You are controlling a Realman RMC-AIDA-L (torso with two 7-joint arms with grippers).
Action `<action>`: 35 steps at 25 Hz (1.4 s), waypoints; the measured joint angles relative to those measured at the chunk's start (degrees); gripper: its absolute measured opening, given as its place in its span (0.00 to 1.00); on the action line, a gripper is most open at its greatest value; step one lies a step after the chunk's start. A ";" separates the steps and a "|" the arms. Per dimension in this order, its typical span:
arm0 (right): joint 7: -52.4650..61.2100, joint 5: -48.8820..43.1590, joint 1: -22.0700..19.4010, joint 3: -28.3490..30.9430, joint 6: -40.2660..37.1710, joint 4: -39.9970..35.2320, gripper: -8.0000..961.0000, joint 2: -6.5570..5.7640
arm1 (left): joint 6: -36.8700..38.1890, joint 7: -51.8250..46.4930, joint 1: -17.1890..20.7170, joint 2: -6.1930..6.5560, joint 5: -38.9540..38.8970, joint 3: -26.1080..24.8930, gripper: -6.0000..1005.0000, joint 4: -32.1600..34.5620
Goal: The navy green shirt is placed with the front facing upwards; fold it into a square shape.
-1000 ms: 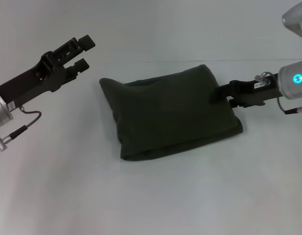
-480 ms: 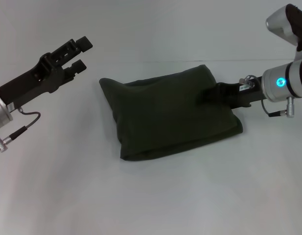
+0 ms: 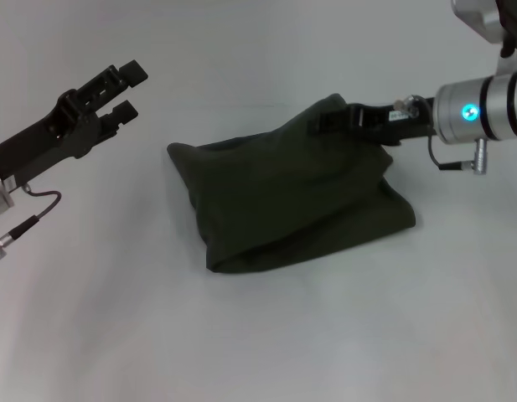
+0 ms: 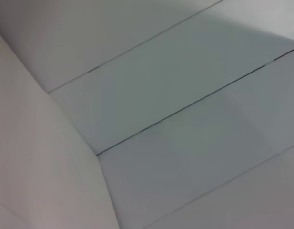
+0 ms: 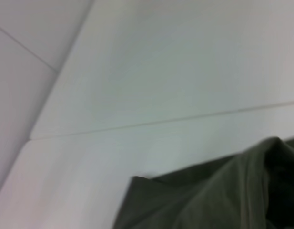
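The navy green shirt (image 3: pixel 283 197) lies folded into a dark bundle in the middle of the white table (image 3: pixel 258 335), plain side up, no lettering showing. Its far right corner is pulled up off the table into a peak. My right gripper (image 3: pixel 332 118) is part open at that raised corner, reaching in from the right. The right wrist view shows the lifted cloth of the shirt (image 5: pixel 208 195) close up, without my fingers. My left gripper (image 3: pixel 131 90) hovers open above the table, left of the shirt and apart from it.
The table runs white and bare around the shirt, with a thin seam line (image 3: pixel 241 105) across its far side. The left wrist view shows only pale panels with seams (image 4: pixel 185 107).
My right gripper pushed in at the shirt's right edge, stayed part open at the far right corner and lifted it up and to the left. The left gripper drifted slightly left.
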 joint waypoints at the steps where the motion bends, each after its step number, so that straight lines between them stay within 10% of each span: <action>1: -0.58 0.27 0.36 -0.08 -0.09 0.02 0.63 0.02 | 0.00 0.00 0.06 -0.03 0.00 -0.12 0.94 0.00; 35: 6.70 -4.71 0.62 -6.76 4.08 -0.56 0.59 0.17 | -1.66 0.14 -0.43 -0.16 -0.08 -1.61 0.94 -0.62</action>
